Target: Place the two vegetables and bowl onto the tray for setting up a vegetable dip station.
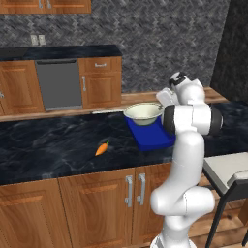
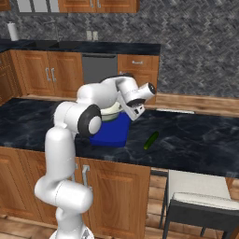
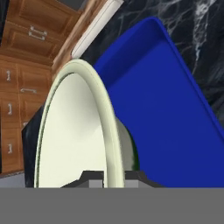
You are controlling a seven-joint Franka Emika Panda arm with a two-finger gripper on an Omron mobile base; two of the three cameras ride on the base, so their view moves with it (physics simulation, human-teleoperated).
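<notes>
Hand (image 3: 114, 175) clamped on 1 bowl (image 3: 76, 131) rim over 1 tray (image 3: 166, 109) — 1 carrot (image 1: 101, 148), 1 green vegetable (image 2: 151, 140) on counter (image 1: 43, 145).

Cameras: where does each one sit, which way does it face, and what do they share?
Left base view: behind the arm's left, facing the counter; arm at right; carrot ahead.
Right base view: behind its right; arm at left; green vegetable ahead.
Hand view: on the hand, along the gripper, shut on the bowl rim.
All share the bowl and tray.
</notes>
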